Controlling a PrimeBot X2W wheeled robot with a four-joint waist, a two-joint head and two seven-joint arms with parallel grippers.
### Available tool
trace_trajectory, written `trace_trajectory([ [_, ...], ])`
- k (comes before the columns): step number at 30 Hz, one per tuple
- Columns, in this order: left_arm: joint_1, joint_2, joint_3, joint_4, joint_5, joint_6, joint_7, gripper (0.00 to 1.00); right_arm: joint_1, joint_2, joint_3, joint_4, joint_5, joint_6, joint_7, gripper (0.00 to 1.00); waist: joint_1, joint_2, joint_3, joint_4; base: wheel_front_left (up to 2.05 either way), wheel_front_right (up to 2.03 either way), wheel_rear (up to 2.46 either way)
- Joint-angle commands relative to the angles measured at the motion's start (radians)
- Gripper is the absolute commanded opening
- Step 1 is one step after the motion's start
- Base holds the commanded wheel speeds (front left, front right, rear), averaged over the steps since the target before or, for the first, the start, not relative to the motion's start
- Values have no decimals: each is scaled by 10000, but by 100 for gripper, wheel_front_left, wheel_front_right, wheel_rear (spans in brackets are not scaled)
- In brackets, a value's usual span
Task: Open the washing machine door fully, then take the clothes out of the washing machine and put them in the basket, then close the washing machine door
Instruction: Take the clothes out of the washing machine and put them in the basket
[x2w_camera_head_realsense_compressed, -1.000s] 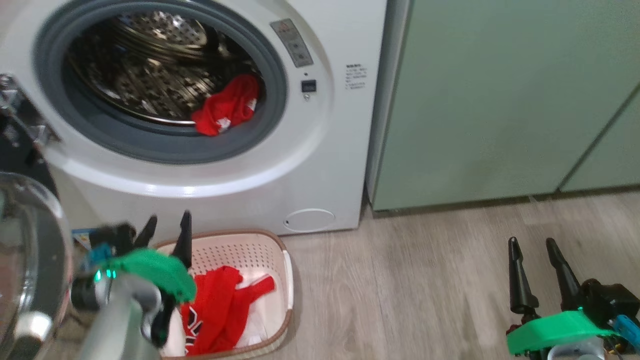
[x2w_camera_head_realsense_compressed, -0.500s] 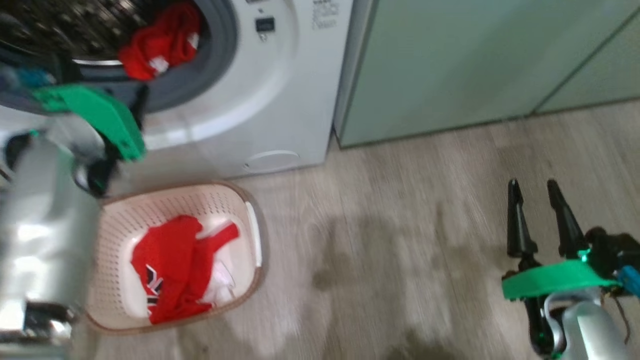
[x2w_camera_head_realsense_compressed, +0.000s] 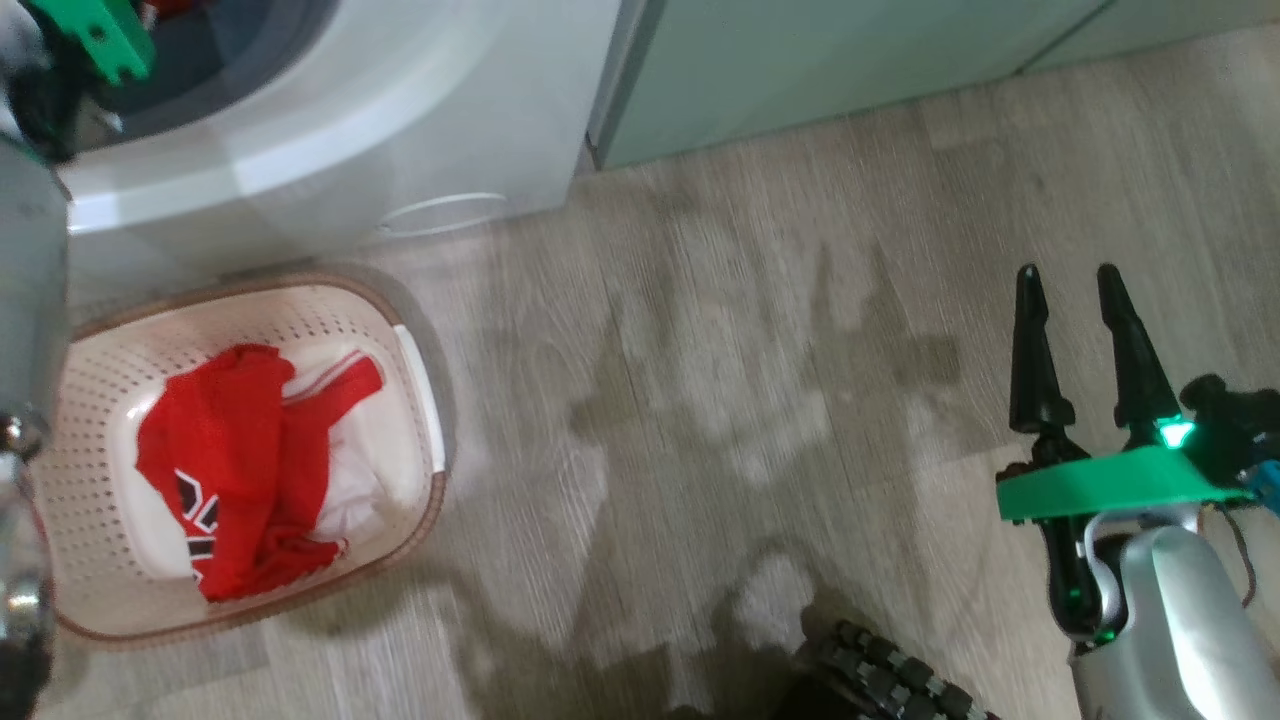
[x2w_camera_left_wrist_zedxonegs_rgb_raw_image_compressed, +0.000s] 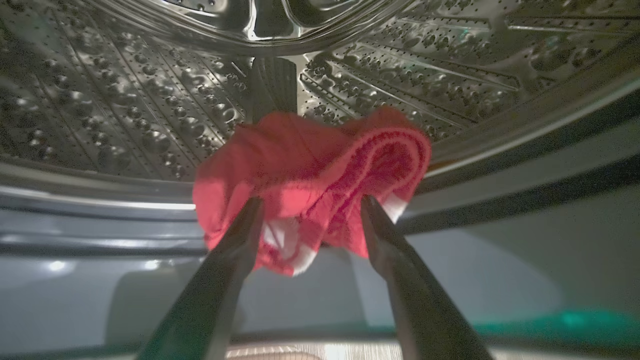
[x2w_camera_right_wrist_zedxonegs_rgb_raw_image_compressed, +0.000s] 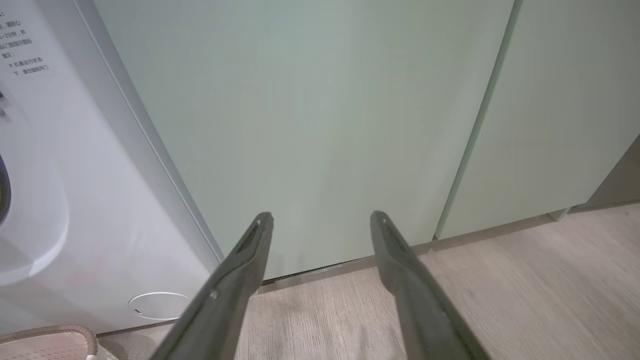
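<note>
Head view: basket at lower left on the floor, red clothes heaped inside it. Washing machine at upper left. Right hand at right of frame above the floor, fingers apart.

Left wrist view: left hand fingers apart, one on either side of a red garment lying centre frame at the drum lip. Cannot tell if they touch it.

Right wrist view: right hand spread, facing pale green cabinet.

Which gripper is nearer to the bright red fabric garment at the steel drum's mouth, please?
Left. The left gripper, open, frames the red garment; the right gripper hangs open above the floor by pale green cabinets.
</note>
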Motion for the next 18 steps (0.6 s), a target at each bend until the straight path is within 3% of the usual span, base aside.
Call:
trace_trajectory([
  [1,-622,516,28,-126,114,77,-77,100,-131,-1,236,-360,91,-7,-63,100,0,0,391,-200,0,0,0],
  [14,-1804,589,-721,1481,651,359,395,100,-485,2,441,-452,362,-7,-63,100,0,0,1239,-370,0,0,0],
  [15,-1810,578,-745,1524,653,346,361,75,-498,2,434,-447,370,-7,-63,100,0,0,1254,-368,0,0,0],
  [17,-1772,593,-882,1597,761,369,237,8,-514,2,413,-424,374,-7,-63,100,0,0,1237,-355,0,0,0],
  [18,-1720,587,-932,1638,789,355,195,0,-508,2,398,-406,368,-7,-63,100,0,0,1197,-340,0,0,0],
])
